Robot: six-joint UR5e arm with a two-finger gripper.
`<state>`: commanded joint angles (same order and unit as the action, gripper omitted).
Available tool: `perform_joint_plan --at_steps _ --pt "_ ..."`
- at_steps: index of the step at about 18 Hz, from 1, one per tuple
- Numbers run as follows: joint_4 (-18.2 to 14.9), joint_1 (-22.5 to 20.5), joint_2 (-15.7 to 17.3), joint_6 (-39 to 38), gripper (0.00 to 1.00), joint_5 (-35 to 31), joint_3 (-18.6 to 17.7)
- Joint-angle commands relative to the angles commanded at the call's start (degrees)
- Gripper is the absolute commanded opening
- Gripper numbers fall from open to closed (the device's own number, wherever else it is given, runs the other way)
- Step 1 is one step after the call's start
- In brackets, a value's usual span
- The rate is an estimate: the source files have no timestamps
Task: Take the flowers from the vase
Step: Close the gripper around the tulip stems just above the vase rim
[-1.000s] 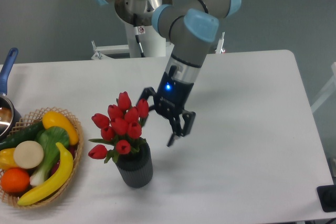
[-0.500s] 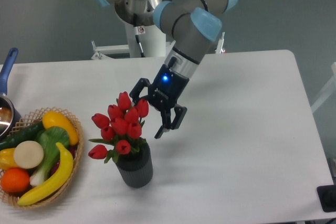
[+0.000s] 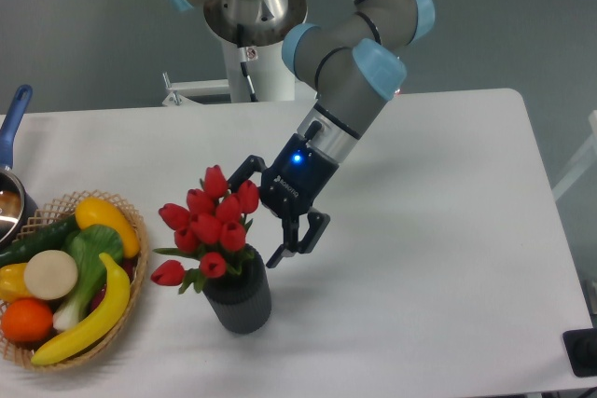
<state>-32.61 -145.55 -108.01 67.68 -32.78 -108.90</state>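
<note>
Surface: white table (image 3: 438, 230), grey wall behind.
Flowers: red tulip bunch (image 3: 207, 226) standing in the vase (image 3: 239, 297), lower left of centre.
Gripper (image 3: 260, 214): jaws spread, just right of the buds, nothing held.
Risk: moving in this high may crush buds or tip the vase toward the wicker basket (image 3: 131, 286).
</note>
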Motion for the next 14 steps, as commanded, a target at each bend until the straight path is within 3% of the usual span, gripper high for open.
perform_joint_plan --at_steps 7,9,14 --pt "0.00 1.06 -0.62 0.00 0.97 0.18 0.44" --pt "-0.17 1.15 -0.44 -0.09 0.80 0.09 0.01" --pt "-0.26 0.97 0.69 -1.23 0.21 -0.18 -1.84"
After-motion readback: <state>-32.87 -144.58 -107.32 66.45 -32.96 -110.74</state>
